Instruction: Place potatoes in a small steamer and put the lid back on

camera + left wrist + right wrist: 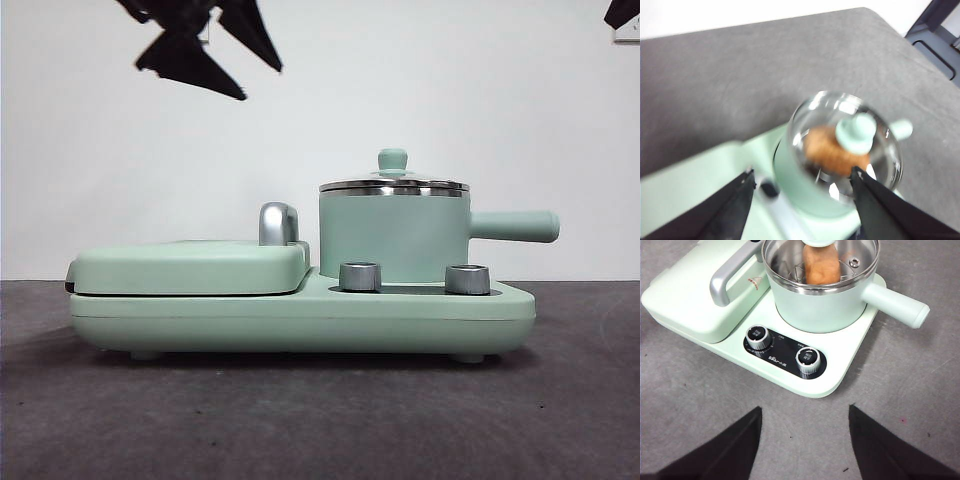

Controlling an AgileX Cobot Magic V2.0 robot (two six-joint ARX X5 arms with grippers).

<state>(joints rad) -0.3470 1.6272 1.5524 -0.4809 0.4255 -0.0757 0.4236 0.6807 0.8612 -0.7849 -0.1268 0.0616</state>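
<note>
Only the wrist views showed the one potato under the glass lid, which sat on the small steamer; from the front the pot's wall hid it. The left gripper hung above the lid at upper left of the front frame, jaws spread and empty. The right gripper was also open and empty, over bare grey table. Two dials faced it on the cooker base.

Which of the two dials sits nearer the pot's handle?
The right-hand dial in the front view, below the pot's handle. The other dial sits next to the griddle cover.
</note>
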